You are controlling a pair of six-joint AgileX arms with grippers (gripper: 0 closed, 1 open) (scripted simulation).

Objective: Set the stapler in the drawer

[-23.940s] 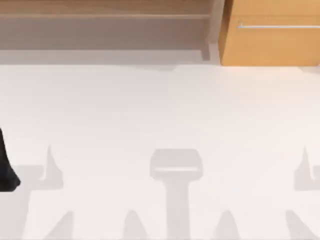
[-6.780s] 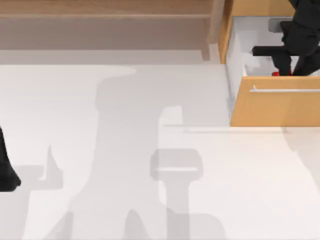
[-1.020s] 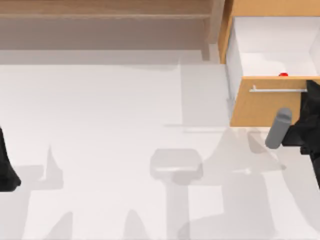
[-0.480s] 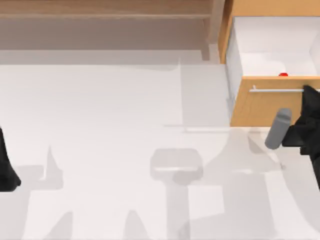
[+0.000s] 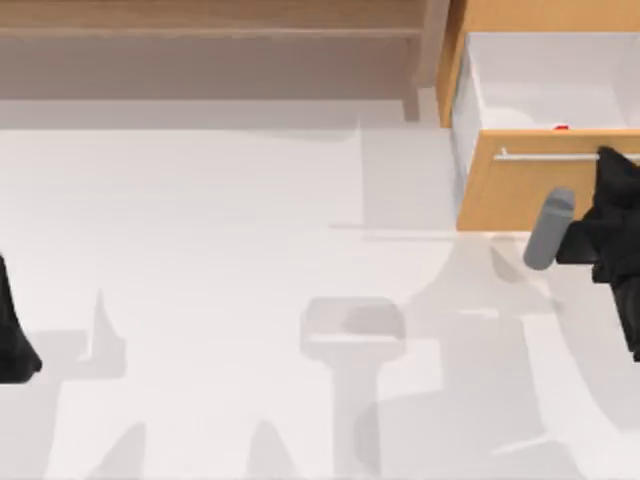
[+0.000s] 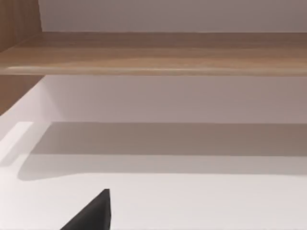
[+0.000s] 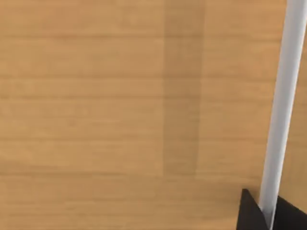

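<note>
White bench (image 5: 250, 250) carries the half-open drawer (image 5: 520, 195) at its far right; my right tool (image 5: 612, 168) pinches the silver handle (image 5: 545, 156). Stapler (image 5: 561, 127) peeks red inside. Left tool (image 5: 12, 340) parked at the left edge, fingers unreadable.

Drawer (image 5: 520, 190) is standing pulled out at the table's far right, orange-tan front facing the camera, thin silver handle (image 5: 545, 156) running across it. White inside is showing behind the front; a small red bit of the stapler (image 5: 561, 128) is peeking over the front's top edge. Right gripper (image 5: 612, 170) is sitting at the handle's right end. Left arm (image 5: 14, 330) is resting at the left edge. Long brown shelf (image 5: 210, 50) is lying along the back.
</note>
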